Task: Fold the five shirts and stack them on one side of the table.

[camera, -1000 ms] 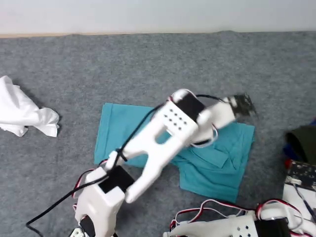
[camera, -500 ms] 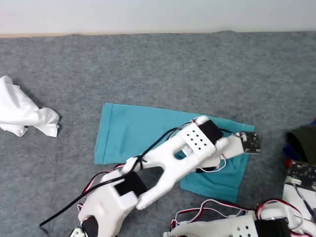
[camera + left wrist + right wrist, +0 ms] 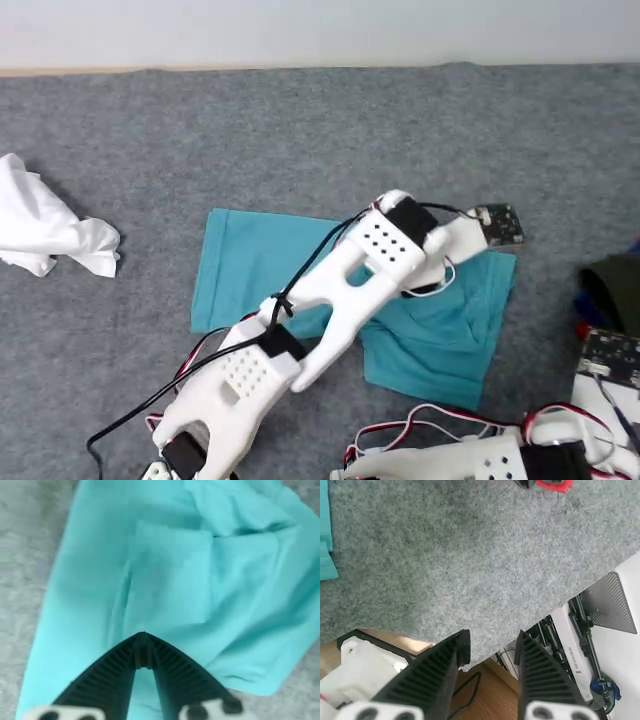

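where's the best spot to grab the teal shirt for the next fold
Probably the far left corner of the flat teal fabric shirt, coming in from the table's left side. That half lies smooth on the grey felt table with its edge exposed, whereas the right half is bunched in overlapping folds under the left arm.

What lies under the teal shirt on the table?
Grey felt shows around the edges of the teal shirt, so the shirt rests on that. One end is folded over itself. Whether anything is hidden beneath the cloth cannot be seen.
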`<state>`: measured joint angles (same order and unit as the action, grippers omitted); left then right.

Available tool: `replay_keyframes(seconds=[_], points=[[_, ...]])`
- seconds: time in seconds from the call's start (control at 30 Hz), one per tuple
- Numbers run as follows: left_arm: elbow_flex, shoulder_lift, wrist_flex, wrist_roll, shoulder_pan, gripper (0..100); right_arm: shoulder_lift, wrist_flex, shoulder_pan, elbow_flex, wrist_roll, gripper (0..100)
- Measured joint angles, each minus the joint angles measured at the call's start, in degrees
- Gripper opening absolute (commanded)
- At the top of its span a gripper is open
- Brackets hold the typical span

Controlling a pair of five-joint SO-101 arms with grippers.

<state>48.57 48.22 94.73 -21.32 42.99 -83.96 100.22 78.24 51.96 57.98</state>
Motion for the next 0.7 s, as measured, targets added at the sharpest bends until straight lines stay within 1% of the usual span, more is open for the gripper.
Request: replay_keyframes(seconds=[0.2,0.33,0.4,0.47,0.6,0.7], points=[[8.4,2.5,3.6,0.0,-1.1,0,0.0,0.0,0.0,0.0,0.0,15.3],[9.8,2.4,4.0,0.0,-0.8,0,0.0,0.0,0.0,0.0,0.0,15.4],[9.8,0.7,4.0,1.8,-0.8,0,0.0,0.0,0.0,0.0,0.5,15.4],[9.8,-2.7,4.0,4.2,-1.1,0,0.0,0.0,-0.3,0.0,2.9,15.1],[9.8,-11.1,4.1,9.8,-3.6,0,0.0,0.0,-5.7,0.0,5.0,15.1],[8.1,-17.2,4.1,12.3,-7.4,0,0.0,0.0,-11.1,0.0,5.3,15.0]])
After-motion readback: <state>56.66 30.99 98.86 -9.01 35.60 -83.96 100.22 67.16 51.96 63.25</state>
